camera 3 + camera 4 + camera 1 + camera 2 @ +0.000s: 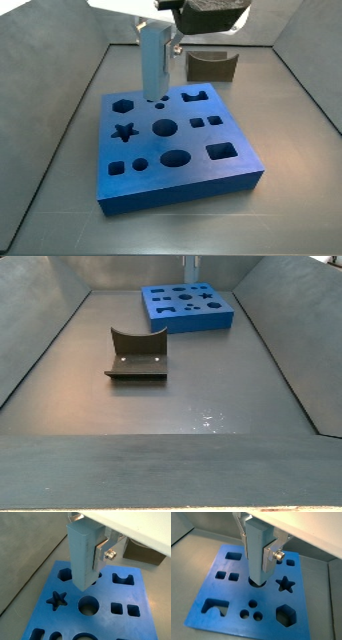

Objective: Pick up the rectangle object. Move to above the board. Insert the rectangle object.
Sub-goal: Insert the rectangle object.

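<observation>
My gripper [89,556] is shut on the rectangle object [80,562], a tall slim light-blue block that hangs upright from the silver fingers [101,553]. It also shows in a wrist view [256,557] and a side view [155,60]. The board [100,619], a thick bright-blue slab with star, hexagon, round and square holes, lies right below; it shows in both side views [174,170] [201,318]. The block's lower end hangs just over the board's top near a round hole [252,583]. I cannot tell whether it touches. The gripper [211,15] is above the board's far part.
The dark fixture [211,66] stands on the grey floor just behind the board, and shows nearer the camera in a side view [136,356]. Grey sloping walls [67,110] enclose the floor on all sides.
</observation>
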Motion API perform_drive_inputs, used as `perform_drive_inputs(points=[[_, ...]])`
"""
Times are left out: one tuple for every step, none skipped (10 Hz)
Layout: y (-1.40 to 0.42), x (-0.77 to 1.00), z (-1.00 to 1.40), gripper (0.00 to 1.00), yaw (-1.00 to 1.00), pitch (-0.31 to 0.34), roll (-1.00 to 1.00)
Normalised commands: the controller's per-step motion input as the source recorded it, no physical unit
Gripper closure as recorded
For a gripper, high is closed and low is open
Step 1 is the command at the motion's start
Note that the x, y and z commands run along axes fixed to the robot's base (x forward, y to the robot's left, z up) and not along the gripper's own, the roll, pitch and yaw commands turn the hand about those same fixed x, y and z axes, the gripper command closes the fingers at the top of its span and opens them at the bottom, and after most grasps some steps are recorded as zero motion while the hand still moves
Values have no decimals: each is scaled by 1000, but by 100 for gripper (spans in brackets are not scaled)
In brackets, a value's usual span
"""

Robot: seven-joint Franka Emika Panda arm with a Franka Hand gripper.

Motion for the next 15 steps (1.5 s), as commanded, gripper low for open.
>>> perform_drive_inputs(points=[[-97,94,-69,100,-6,-86,-171],[-566,543,0,100,-146,0,0],[-674,611,0,100,-91,34,180],[-623,611,0,100,-134,23,194],[-514,597,0,100,-211,11,189],[-337,311,0,100,-100,29,186],[-340,149,-9,100,0,0,34],[-374,140,-186,100,0,-37,-14],[-263,97,-134,100,0,-54,-37],[-157,9,-31,100,0,0,0],[-263,89,-126,100,0,-43,-11],[-291,109,-106,100,0,-31,0],[-117,0,0,100,0,0,37],[-46,34,0,100,0,20,43],[-126,220,17,100,-771,0,0]])
